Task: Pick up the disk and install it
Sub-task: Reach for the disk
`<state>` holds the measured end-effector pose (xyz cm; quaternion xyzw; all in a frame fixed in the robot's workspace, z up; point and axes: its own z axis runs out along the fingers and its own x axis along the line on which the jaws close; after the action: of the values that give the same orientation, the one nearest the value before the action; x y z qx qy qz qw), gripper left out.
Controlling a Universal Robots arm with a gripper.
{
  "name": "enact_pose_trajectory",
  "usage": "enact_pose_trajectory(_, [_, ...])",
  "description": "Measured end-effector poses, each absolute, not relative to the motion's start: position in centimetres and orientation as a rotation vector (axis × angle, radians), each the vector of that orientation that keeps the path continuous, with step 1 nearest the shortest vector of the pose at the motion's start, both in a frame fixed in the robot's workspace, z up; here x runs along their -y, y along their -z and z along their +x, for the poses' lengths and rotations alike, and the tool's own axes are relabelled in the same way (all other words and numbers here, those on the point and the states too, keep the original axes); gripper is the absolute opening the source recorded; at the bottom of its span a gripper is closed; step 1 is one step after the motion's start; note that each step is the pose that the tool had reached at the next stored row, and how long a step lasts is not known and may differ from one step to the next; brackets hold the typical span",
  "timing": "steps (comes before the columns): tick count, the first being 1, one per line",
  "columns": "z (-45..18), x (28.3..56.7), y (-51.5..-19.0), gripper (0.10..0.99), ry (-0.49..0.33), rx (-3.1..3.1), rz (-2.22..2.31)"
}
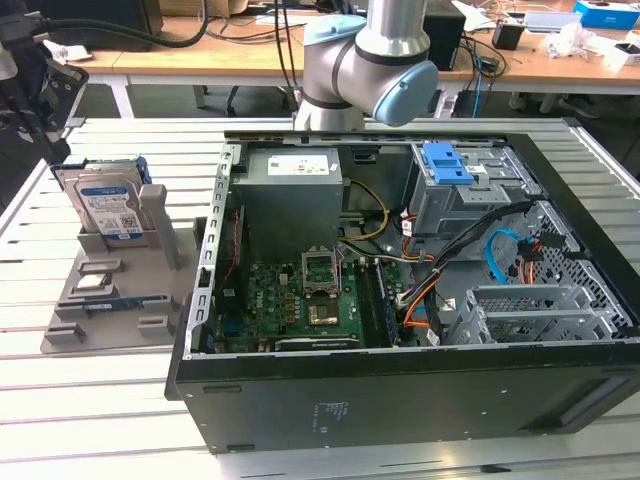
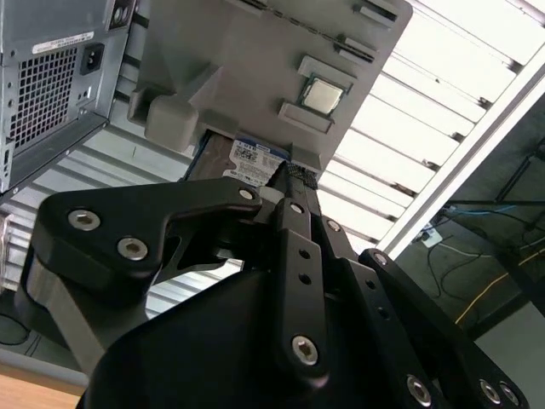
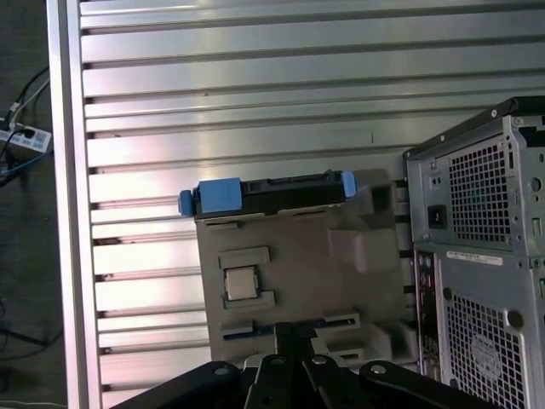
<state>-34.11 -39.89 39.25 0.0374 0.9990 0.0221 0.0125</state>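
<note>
Gripper (image 2: 294,175) poised over the grey fixture (image 3: 306,256), fully shut. Disk (image 1: 108,205) upright in the fixture's slot, untouched. Computer case (image 1: 400,405) just beside the fixture.

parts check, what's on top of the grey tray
On the grey tray the disk stands upright, lower edge hidden in its slot; a chip lies flat.

In the second wrist view the black linkage of the gripper (image 2: 294,175) hides most of the disk (image 2: 254,162) just beyond it. In the first wrist view the frame edge crops that linkage.
</note>
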Motion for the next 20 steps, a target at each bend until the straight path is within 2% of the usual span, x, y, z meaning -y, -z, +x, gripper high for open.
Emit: enact_pose_trajectory(20, [-37.1,39.1,-39.1,0.102,-0.067,-3.114,0.116])
